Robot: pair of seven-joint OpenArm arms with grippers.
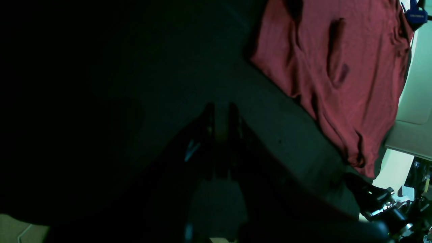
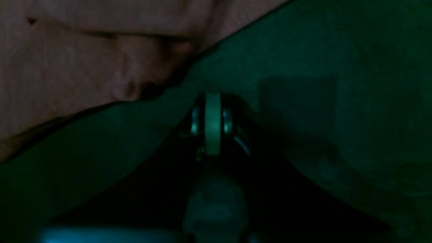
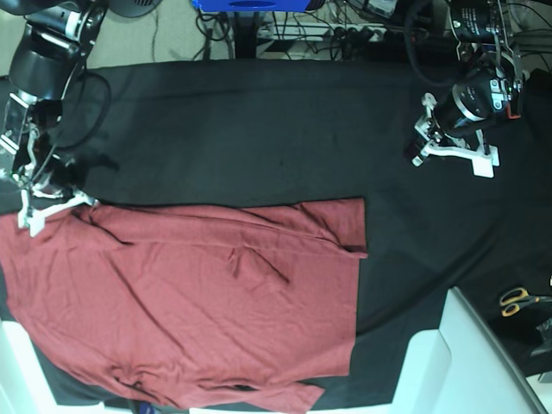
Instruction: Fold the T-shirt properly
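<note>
The maroon T-shirt (image 3: 190, 302) lies spread and wrinkled on the black table cloth (image 3: 259, 129), filling the lower left of the base view, with a fold along its upper edge. My right gripper (image 3: 31, 217) is at the shirt's upper left corner. In the right wrist view this gripper (image 2: 212, 99) is shut, its tips on the black cloth just beside the T-shirt's (image 2: 84, 50) edge and holding nothing. My left gripper (image 3: 416, 153) hangs over bare cloth at the upper right, away from the shirt. In its own view it (image 1: 220, 113) is shut and empty, the T-shirt (image 1: 337, 67) off to the upper right.
A pair of yellow-handled scissors (image 3: 517, 299) lies near the right edge. A white slab (image 3: 466, 345) covers the lower right corner. A blue stand (image 3: 250, 4) and cables (image 3: 362, 30) sit beyond the table's far edge.
</note>
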